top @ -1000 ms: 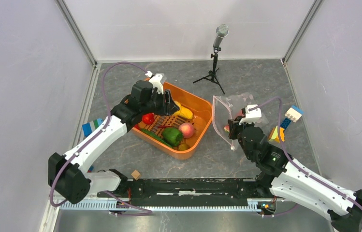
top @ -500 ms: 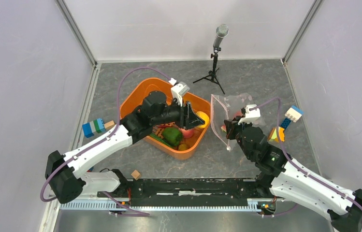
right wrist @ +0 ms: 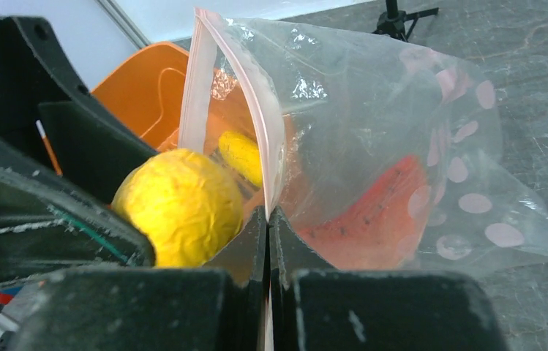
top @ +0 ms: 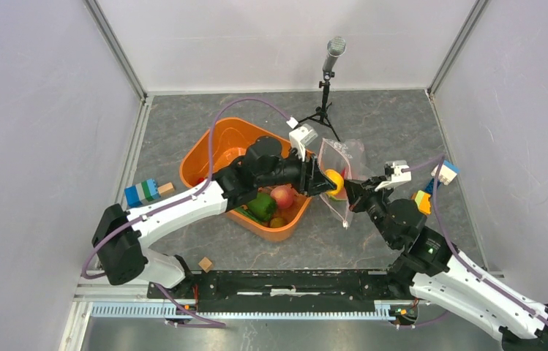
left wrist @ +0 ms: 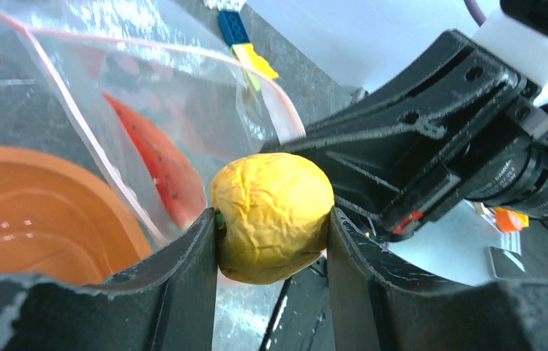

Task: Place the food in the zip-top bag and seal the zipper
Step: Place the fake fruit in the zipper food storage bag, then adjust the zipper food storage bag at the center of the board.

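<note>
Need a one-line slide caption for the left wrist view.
Left gripper holds a wrinkled yellow fruit at the mouth of the clear zip-top bag, a red piece already inside.

A robotics lab test cell: blank pale panel walls (top: 36, 131) box in a grey marbled table (top: 373, 117) on three sides, joined by aluminium posts (top: 114, 45) at the far corners; a microphone (top: 336, 47) on a small tripod (top: 320, 115) stands near the far edge; a black mounting rail (top: 285, 281) runs along the near edge; a purple cable (top: 252, 100) loops off the left arm (top: 175, 208).
</note>
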Controlling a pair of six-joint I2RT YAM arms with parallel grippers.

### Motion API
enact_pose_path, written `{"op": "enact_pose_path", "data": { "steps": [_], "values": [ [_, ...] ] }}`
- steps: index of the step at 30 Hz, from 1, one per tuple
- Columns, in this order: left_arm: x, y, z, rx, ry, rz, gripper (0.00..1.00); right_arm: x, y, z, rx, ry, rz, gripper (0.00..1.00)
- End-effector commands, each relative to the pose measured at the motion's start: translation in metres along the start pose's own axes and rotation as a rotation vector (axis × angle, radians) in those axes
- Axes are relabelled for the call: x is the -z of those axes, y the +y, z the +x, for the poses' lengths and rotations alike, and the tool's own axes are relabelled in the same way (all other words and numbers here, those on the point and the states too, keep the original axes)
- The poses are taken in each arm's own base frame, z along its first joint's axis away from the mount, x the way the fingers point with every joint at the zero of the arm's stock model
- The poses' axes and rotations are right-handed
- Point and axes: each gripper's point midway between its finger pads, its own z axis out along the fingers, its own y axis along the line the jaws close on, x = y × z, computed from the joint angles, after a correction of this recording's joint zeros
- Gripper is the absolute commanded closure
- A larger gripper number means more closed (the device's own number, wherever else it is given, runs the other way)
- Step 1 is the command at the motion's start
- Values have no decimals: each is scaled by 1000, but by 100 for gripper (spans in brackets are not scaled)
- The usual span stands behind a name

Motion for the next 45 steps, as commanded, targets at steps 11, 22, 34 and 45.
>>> {"op": "enact_pose_path", "data": {
  "steps": [11,22,34,45],
  "values": [
    [-21,13,-44,-212,-13,-194,33,26,19,-56,-149,-141,-100,100],
    [-3,-33,-73,-240,-66,-58,0,37,-10,-96,-236,-288,53,100],
    [94,27,-78,-260,-263,-429,0,38,-46,-88,-91,-260,261,100],
    [120,115,-31,-38,-121,-609,0,60,-28,-152,22,-290,221,100]
  ]
}}
